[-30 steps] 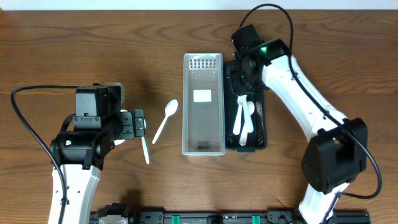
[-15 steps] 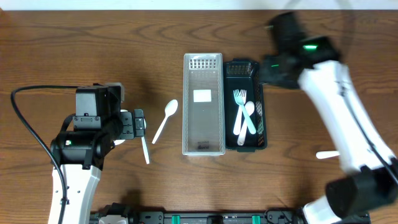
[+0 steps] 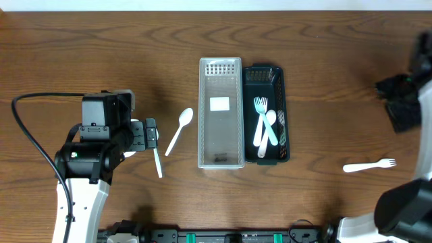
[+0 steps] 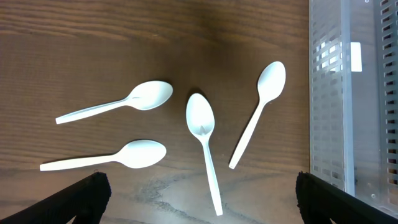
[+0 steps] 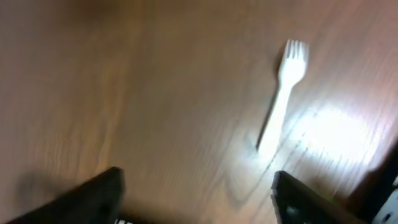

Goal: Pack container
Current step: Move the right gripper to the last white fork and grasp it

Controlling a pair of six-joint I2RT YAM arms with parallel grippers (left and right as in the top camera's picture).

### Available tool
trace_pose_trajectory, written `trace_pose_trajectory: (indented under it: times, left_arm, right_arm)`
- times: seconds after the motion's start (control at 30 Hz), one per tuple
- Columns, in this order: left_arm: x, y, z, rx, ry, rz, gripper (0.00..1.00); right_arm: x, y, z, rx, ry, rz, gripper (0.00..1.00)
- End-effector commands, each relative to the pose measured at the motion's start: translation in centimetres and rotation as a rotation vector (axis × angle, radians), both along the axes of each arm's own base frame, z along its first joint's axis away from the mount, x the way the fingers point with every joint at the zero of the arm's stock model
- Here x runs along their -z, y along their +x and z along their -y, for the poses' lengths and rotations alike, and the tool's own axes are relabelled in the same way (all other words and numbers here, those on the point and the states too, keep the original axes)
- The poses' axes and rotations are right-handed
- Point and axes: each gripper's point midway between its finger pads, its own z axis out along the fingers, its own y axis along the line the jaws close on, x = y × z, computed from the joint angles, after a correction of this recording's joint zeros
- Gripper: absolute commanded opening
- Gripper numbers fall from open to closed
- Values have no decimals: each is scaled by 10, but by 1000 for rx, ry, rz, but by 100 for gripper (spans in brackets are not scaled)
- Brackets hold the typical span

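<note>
Swinging right from the black basket (image 3: 264,73), the right gripper (image 5: 196,199) is hovering, jaws apart, near a white plastic fork (image 5: 283,93) on the desk (image 3: 101,40): light, bendy, slick, probably best pinched mid-handle. The left gripper (image 4: 202,196) is idling, jaws apart too.

white arm links (image 3: 79,202), black joints (image 3: 88,158), a looping black cable (image 3: 47,96).

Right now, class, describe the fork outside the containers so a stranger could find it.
From the black basket beside the clear tray, look right across the table. A white plastic fork lies alone on the wood there; the other loose cutlery, far left, is all spoons.
</note>
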Motion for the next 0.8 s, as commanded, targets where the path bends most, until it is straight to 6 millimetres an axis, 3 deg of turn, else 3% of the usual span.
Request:
trace_pose_trajectory:
  times: [0.0,0.17,0.37,0.6,0.77]
  left_arm:
    - [-5,2,0,-12,-7,11,97]
    - [-5,1,0,-12,-7,7,97]
    - [-4,-1,0,-12,-7,-3,97]
    - [-2,-4,0,-12,-6,-17,97]
    - [-1,-4,0,-12,-6,-20,97]
  right_arm:
    - [35,-22,23,119,77,-43,97]
    - [83,-58,53,238,121,-65,99]
    - [129,-82,65,268,120,-66,94]
    - [158,-85,62,255,98,-34,89]
    - [164,-83,63,221,81,-21,86]
